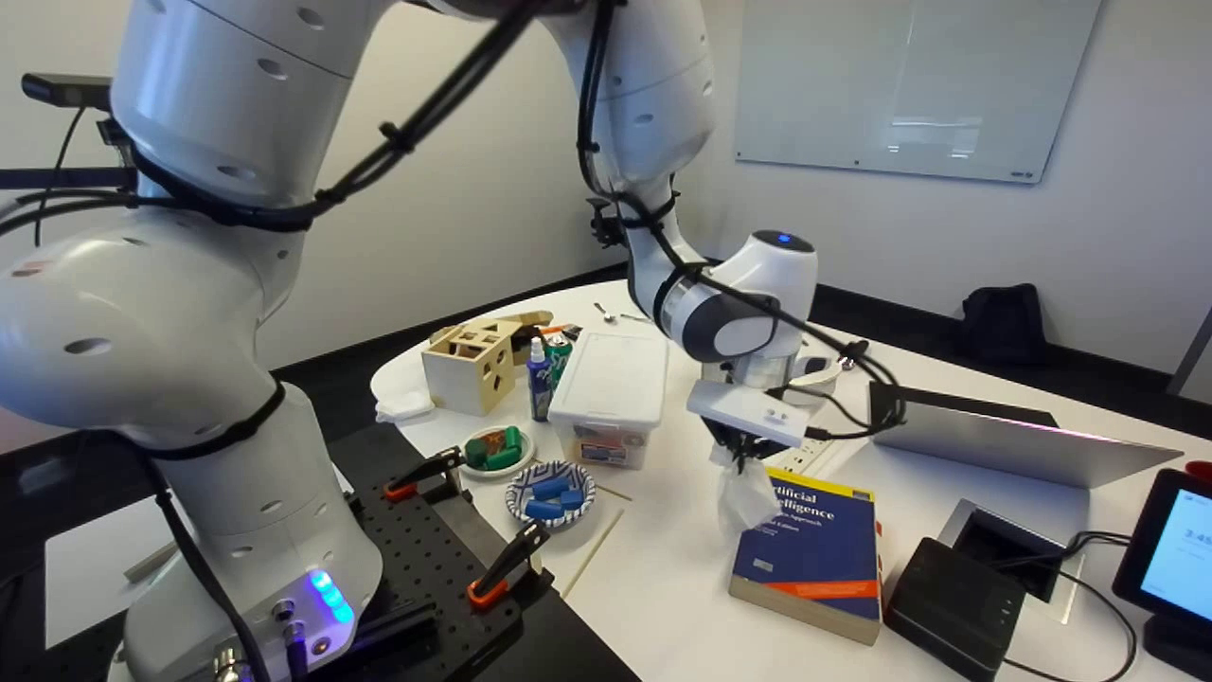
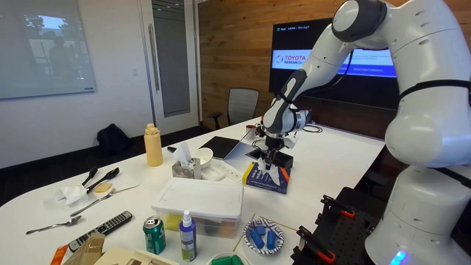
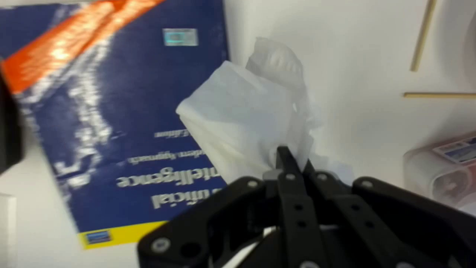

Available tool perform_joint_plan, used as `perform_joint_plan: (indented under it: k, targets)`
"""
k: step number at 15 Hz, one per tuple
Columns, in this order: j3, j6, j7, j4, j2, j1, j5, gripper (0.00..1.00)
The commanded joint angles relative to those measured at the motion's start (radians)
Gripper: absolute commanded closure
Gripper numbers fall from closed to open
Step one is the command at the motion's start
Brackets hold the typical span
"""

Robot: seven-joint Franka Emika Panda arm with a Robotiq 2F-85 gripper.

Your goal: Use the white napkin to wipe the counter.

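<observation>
White counter (image 2: 331, 158) — cluttered, napkin (image 3: 245, 119) in jaws, whiteboard (image 1: 909, 85) (wall-mounted)

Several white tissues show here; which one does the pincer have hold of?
The white napkin near the dark blue book: it alone hangs from the pincer. Another tissue pokes up from the tissue box, and a crumpled one lies on the counter.

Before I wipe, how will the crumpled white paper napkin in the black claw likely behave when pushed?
The white paper napkin is probably floppy: it hangs in loose folds below the claw. It may bunch up, since only its upper part is pinched. Looking thin, it could tear if pressed hard.
</observation>
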Motion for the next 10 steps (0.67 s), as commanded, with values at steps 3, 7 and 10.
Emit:
perform_joint_plan:
  k: [3, 7, 10]
  targets:
    - [-0.25, 0.069, 0.117, 0.082, -0.023, 0.104, -0.035, 0.99]
    - [-0.436, 0.056, 0.29, 0.189, 0.1, 0.194, -0.12, 0.99]
    - [-0.486, 0.011, 0.368, 0.25, 0.187, 0.218, -0.137, 0.99]
